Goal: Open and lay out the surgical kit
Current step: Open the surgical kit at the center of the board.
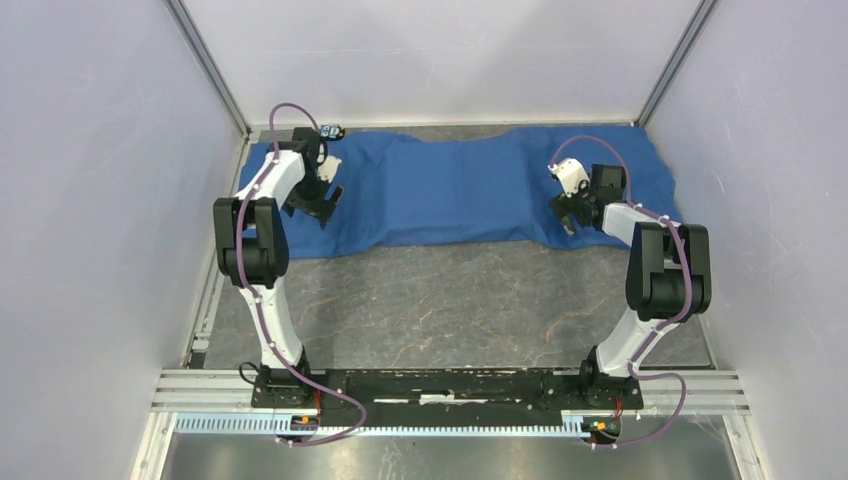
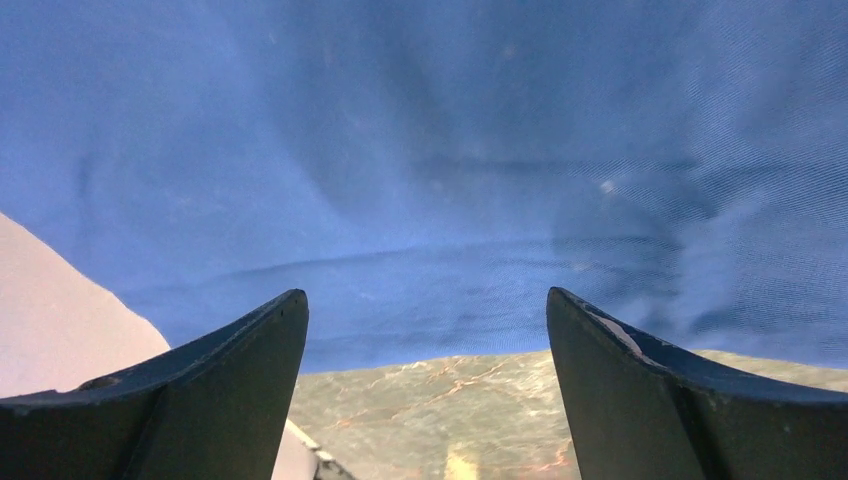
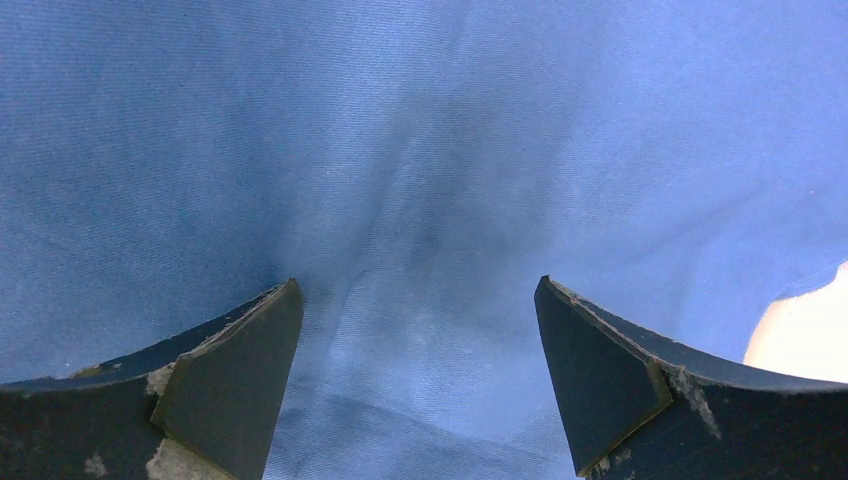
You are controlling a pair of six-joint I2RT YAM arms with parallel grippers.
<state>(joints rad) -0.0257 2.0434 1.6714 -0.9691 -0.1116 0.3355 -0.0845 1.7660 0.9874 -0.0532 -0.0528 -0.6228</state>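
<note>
Grey marbled bench [image 1: 450, 310], near half bare. Blue cloth wrap [image 1: 450, 190] lies along the far edge, running from the far-left corner to the far-right corner. It is mostly flat with soft creases, and its near hem pulls in at the middle.

Left pincer [image 1: 318, 205] hangs over the wrap's left end, near the hem. Its wrist view shows the jaws wide apart with nothing between them, and cloth and a strip of bench below. Right pincer [image 1: 570, 215] hangs over the wrap's right end, jaws also wide apart and holding nothing, with only cloth under it. Can't tell whether either one touches the fabric.

Small blue block [image 1: 332, 130] sits at the far-left corner, just beside the wrap's far hem.

Progress, as a judgement: the wrap looks opened and spread. No tray, pan, instruments or packets are visible in any view, and I can't tell whether they are under the cloth. Laying out the contents seems left to do, so the task is early to midway.
</note>
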